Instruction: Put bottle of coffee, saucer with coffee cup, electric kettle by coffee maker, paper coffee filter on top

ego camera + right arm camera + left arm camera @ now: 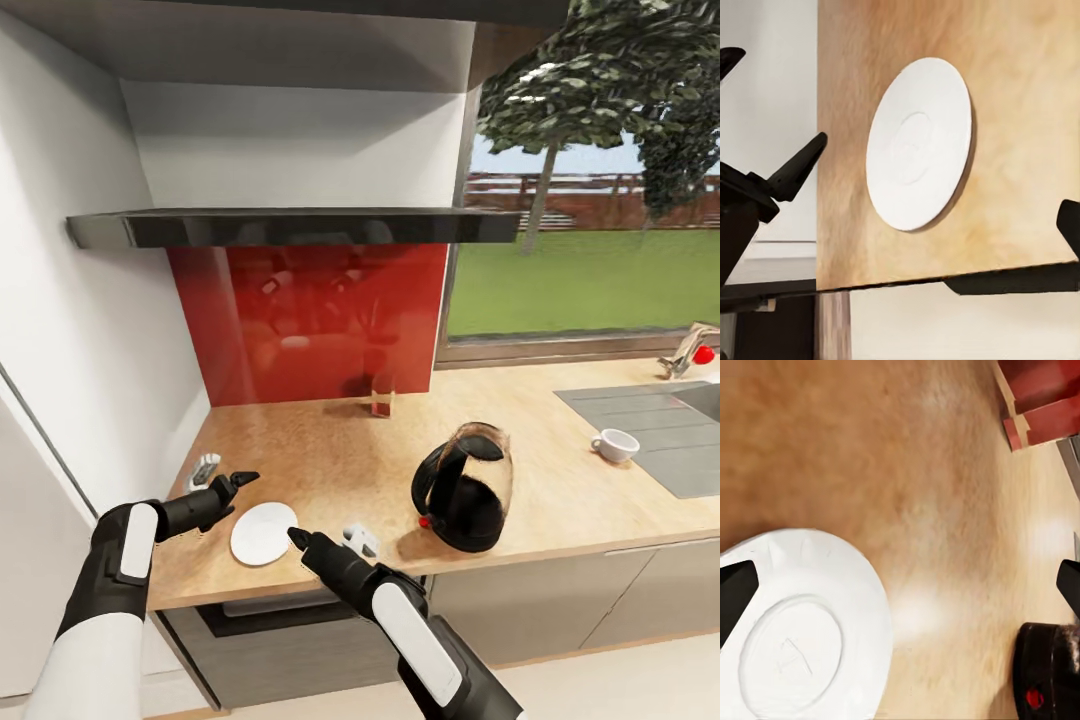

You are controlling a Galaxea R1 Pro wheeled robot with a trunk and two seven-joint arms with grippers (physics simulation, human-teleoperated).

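Two grippers flank the white saucer [263, 533] near the front edge of the wooden countertop [330, 450]. Left gripper [238, 485] hovers just beside its left rim, fingers spread wide, gripping nothing. Right gripper [296, 538] points at the saucer's right edge, empty too, jaws apart in the right wrist view. Electric kettle [465, 487], dark glass body, stands upright to the saucer's right. Coffee cup [615, 444] sits well apart by the sink [650, 420]. Back at the red splashback [310, 320], a small glass bottle [383, 395] stands.
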